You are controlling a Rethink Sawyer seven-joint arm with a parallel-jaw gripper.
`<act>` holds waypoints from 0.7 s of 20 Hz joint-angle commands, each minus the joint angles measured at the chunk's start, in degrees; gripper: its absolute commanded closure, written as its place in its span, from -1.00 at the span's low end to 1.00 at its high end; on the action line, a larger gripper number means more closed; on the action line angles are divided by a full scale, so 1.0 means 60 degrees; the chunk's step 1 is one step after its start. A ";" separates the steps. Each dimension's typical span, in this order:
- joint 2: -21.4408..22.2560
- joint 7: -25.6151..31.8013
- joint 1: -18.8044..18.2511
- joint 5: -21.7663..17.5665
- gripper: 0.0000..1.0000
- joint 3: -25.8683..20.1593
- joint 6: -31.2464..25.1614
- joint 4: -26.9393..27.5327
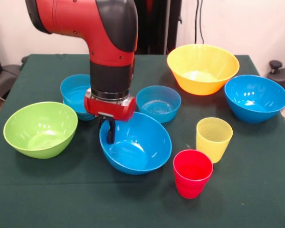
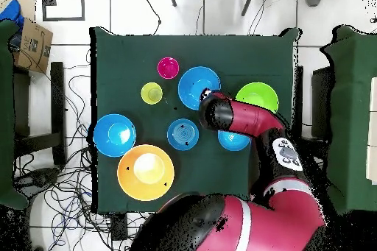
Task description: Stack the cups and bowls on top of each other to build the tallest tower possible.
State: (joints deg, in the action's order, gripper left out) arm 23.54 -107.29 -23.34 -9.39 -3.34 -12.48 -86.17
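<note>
Front view: two small blue bowls nested at the back left. All other pieces sit apart on the green desk (image 1: pixel 33 199): lime bowl (image 1: pixel 40 129), big yellow bowl (image 1: pixel 203 69), large blue bowl (image 1: pixel 255 98) at one side, a third small blue bowl, middle blue bowl, yellow cup (image 1: pixel 213 138), red cup (image 1: pixel 192 173). The gripper (image 1: pixel 109 130) is at the rim of the tilted middle blue bowl (image 1: pixel 135 142). One dark finger (image 1: pixel 111 129) hangs inside the rim; the jaws look to be pinching the wall, but the outer finger is hidden, so the grip is a judgement.

Overhead view: same spread, nine pieces, two nested. Arm (image 2: pixel 243 119) reaches across to the middle blue bowl (image 2: pixel 193 85), beside the lime bowl (image 2: pixel 258 95). Jaws hidden under the wrist.

Progress: a stack of two begun. Next pick apparently under way; every other placement remains.
</note>
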 commanded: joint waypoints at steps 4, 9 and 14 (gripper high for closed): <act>0.0360 -0.0493 0.0199 -0.0159 1.00 -0.0338 -0.1108 -0.0821; 0.0552 -0.0469 0.0085 -0.0200 1.00 -0.0399 -0.0991 -0.1133; 0.0484 -0.0445 0.0044 -0.0230 1.00 -0.0431 -0.0857 -0.1184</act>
State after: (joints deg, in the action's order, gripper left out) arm 27.20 -107.29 -23.20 -9.41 -3.26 -12.51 -90.32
